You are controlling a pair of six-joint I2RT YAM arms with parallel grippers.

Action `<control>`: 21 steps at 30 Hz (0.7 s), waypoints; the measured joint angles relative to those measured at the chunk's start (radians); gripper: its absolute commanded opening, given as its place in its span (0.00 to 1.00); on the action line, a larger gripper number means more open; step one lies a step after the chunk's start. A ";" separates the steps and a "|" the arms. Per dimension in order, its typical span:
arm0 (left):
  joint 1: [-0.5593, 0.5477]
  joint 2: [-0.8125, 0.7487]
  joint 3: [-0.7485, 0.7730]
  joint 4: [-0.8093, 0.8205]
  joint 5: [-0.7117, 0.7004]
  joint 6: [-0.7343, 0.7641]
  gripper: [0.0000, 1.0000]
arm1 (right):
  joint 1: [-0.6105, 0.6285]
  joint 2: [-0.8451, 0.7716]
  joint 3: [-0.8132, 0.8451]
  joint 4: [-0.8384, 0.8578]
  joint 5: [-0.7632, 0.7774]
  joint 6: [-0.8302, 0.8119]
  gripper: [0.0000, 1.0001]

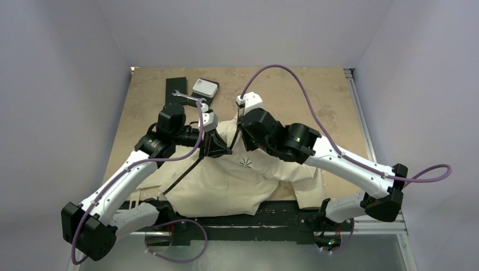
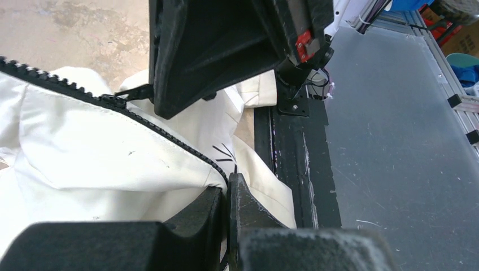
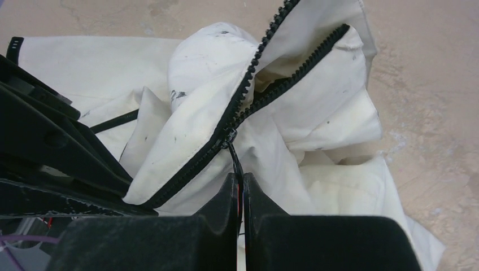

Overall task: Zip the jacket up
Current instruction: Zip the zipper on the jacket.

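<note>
We logged the jacket [image 1: 243, 183] spread across the near middle of the worktop [image 1: 322, 96], between the two arms. Its near hem reached the black base rail [image 1: 282, 212], and a small dark logo [image 1: 245, 164] showed on the cream fabric. Both arms reached inward and met over the jacket's far end. In the right wrist view, the right jaws were closed tight on the zipper pull [image 3: 235, 161], a thin black strip running up from between the fingers to the slider [image 3: 229, 135]. Below the slider the zipper [image 3: 181, 180] was joined. Above it the two rows of teeth split apart toward the bunched collar area, so that stretch was not yet zipped. In the left wrist view, the left jaws were pinched shut on the jacket's edge, right where the joined line of black teeth [image 2: 164, 132] ran down into the fingers. The same view showed the slider [image 2: 113, 102], with the pull leading into the black body of the right jaws overhead. The fabric between the two grips looked pulled fairly straight along the zipper line and was wrinkled elsewhere, with small dark smudges on it. At the far left of the worktop, well apart from the jacket, we saw a silver wrench [image 1: 189, 99] lying over a flat black piece [image 1: 176, 89], and a white box [image 1: 205, 87] just beside them. Purple cables [image 1: 294, 76] looped over the arms.
</note>
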 measured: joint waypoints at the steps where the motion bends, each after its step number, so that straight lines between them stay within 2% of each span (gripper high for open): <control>1: 0.000 -0.001 -0.001 0.003 0.000 0.001 0.00 | 0.000 0.011 0.029 -0.017 0.006 -0.016 0.00; 9: 0.000 -0.014 -0.018 0.014 -0.016 0.006 0.00 | -0.022 0.095 0.126 -0.104 0.010 -0.127 0.00; 21: -0.010 -0.016 -0.032 0.027 -0.038 0.006 0.00 | -0.162 0.144 0.227 -0.162 0.012 -0.286 0.00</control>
